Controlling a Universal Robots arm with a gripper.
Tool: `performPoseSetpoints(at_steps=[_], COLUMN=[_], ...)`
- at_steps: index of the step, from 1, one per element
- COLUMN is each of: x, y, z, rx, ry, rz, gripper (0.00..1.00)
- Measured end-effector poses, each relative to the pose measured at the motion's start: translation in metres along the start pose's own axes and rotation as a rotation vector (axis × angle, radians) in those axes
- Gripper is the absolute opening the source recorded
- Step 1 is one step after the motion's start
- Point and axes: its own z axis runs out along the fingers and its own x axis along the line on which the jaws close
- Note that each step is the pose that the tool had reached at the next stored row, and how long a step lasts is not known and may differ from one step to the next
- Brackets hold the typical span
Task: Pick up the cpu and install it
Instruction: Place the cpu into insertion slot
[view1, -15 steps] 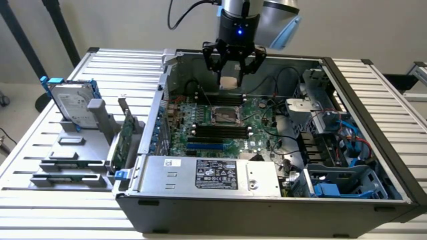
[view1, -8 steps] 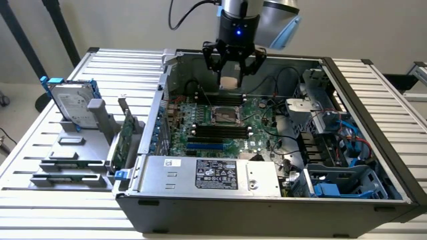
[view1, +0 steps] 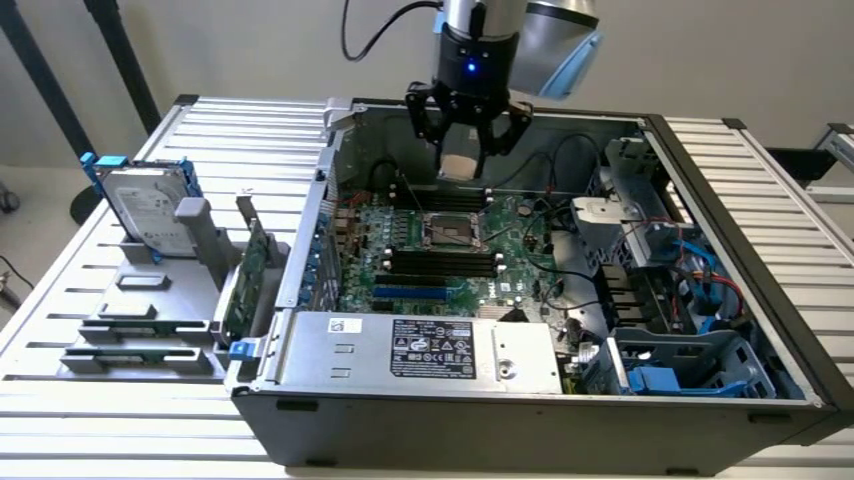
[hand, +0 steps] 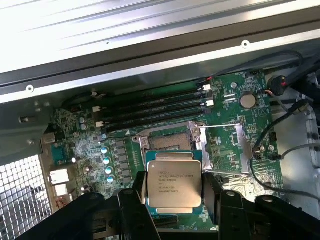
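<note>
Pick-up done: gripper clamped on cpu by two opposite edges, chip held flat, metal top up. Cpu hangs above open socket on motherboard, apart from it. Seating in socket not yet done.

1. The exterior view stands off the arm, high and set back, facing down at an angle into the open computer case on the slatted table.
2. The wrist view sits close above the motherboard, looking down past the gripper clasping the cpu.
3. Both views share the motherboard and its socket.
</note>
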Motion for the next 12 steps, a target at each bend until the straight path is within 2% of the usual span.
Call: performPoseSetpoints(at_steps=[12], x=[-0.0001], y=[-0.0003], z=[0.0058], rx=[-0.0053], ry=[-0.0105], rz=[0.217], gripper=[0.55])
